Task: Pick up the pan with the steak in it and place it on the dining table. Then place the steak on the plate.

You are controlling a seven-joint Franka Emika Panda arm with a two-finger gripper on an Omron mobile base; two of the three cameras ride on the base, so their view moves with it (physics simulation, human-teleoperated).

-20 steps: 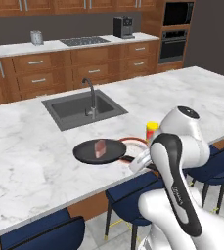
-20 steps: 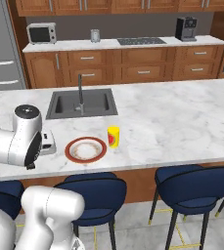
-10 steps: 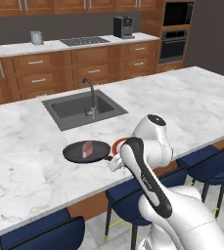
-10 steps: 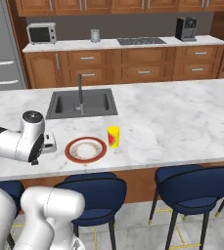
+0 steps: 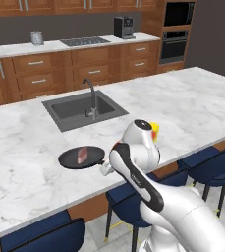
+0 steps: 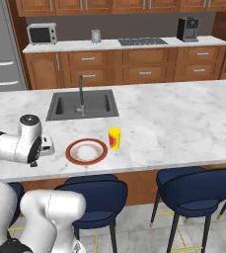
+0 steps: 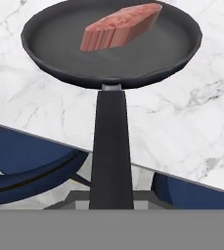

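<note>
Item count: one pan (image 5: 82, 158), one steak (image 5: 82, 155), one plate (image 6: 87, 151), one yellow cup (image 6: 114, 138), one sink (image 5: 82, 109) with one tap (image 5: 91, 93), all on one marble table (image 5: 25, 147); blue chairs (image 6: 199, 186) stood along its near edge.

Pan: round, shallow, black, with a long thin black handle (image 7: 111, 146). It sat over the table at about 9 o'clock from my wrist in the left base view; whether it touched the marble I could not tell.

Steak: one pinkish-red slab with paler sides, lying in the pan toward its far side.

My gripper (image 7: 111, 202) was clenched on the end of the pan's handle.

The right base view showed the plate, red-orange rimmed with a cream centre, with the cup at its 2 o'clock. The hand view showed the steak's ridged side.
</note>
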